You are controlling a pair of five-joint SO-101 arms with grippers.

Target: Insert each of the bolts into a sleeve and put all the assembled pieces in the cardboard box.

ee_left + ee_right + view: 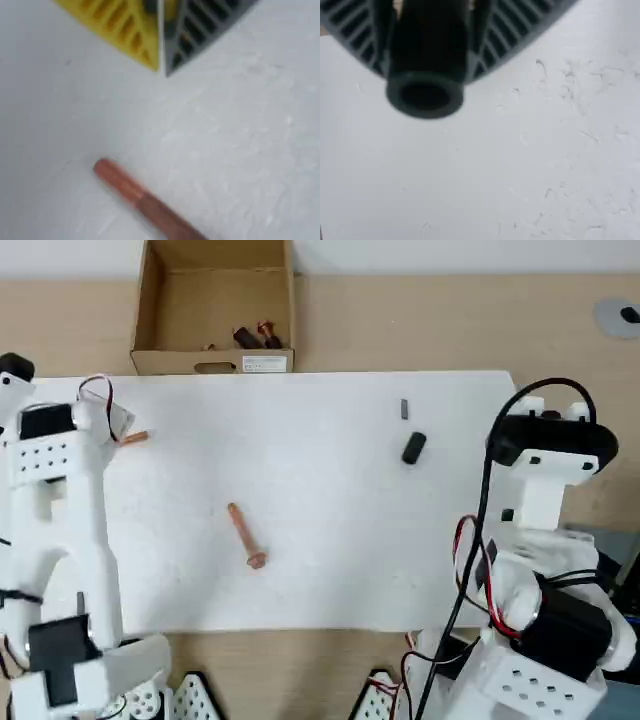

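Left hand (162, 69) closed, empty, beside a bolt (135, 192) at the mat (330, 540) edge — right hand (427, 60) grips a sleeve (425, 95).

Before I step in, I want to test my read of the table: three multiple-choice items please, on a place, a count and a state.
1. Where do the assembled pieces lie? A) in the cardboard box B) on a shelf C) in a gripper
2. How many copper bolts lie loose on the white board? A) one B) two C) four
3. What is the right gripper doing? A) open B) shut on a bolt C) shut on a black sleeve
Key: 1 A, they rest on its floor. 2 B, one mid-board, a second bolt by the left arm. 3 C, the sleeve sits between its fingers.
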